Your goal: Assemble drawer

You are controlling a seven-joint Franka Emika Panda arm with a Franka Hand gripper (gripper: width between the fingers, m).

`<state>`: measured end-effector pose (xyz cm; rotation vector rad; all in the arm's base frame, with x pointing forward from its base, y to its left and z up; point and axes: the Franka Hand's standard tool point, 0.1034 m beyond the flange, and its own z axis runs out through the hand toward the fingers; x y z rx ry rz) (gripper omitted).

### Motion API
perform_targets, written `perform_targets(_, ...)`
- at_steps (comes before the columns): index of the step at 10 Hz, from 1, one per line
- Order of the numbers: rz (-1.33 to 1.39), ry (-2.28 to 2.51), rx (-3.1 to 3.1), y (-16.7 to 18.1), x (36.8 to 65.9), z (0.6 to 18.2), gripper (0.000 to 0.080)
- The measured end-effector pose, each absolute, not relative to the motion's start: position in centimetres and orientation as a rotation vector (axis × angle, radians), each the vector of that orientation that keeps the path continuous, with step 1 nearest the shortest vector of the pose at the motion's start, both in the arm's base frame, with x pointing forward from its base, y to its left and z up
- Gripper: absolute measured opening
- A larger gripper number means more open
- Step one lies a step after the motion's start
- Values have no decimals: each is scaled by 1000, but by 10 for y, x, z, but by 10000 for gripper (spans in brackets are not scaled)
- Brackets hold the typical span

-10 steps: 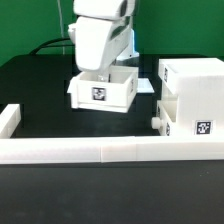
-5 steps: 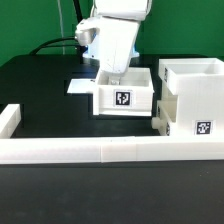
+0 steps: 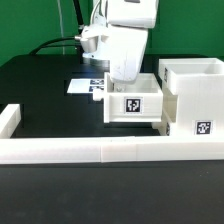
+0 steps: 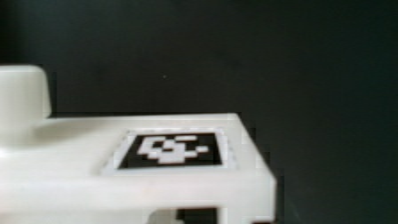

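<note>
While the white border rail (image 3: 105,150) runs along the near edge of the black worktop (image 3: 40,95), just behind it sits the drawer: tall casing (image 3: 192,98) at the exterior view's right, one knobbed tray low against its front, knob (image 3: 157,121) poking toward the exterior view's left. Second tray (image 3: 133,100), tag facing the camera, now sits touching or very nearly touching the casing's side.

Change: one second ago this tray was well apart from the casing, toward the exterior view's left; half a second ago, midway; now it has closed the gap. Arm has travelled with it throughout. Judgement: tray is being carried or slid toward the casing, approach nearly done; alignment and insertion into an opening not yet done.

Pincer (image 3: 128,72) reaches down into the tray's back wall. Fingertips hidden behind the wall and the arm housing, so I cannot tell whether they are apart or clamped on it; the tray moving with the arm suggests a grip. Wrist view: blurred, shows a white surface with a tag (image 4: 173,150), no fingers visible.

Farther back: marker board (image 3: 88,86) lies flat on the worktop, still partly hidden behind the tray. Worktop matte black, otherwise bare. Behind, pale green wall (image 3: 30,25) and a dark cable (image 3: 55,43) trailing to the arm base.
</note>
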<state>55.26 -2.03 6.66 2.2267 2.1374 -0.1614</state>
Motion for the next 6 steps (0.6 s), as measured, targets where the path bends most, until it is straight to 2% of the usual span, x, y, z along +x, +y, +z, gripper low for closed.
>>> perform_targets(6, -162, 2151, 2215, -14, 552, 66, 42)
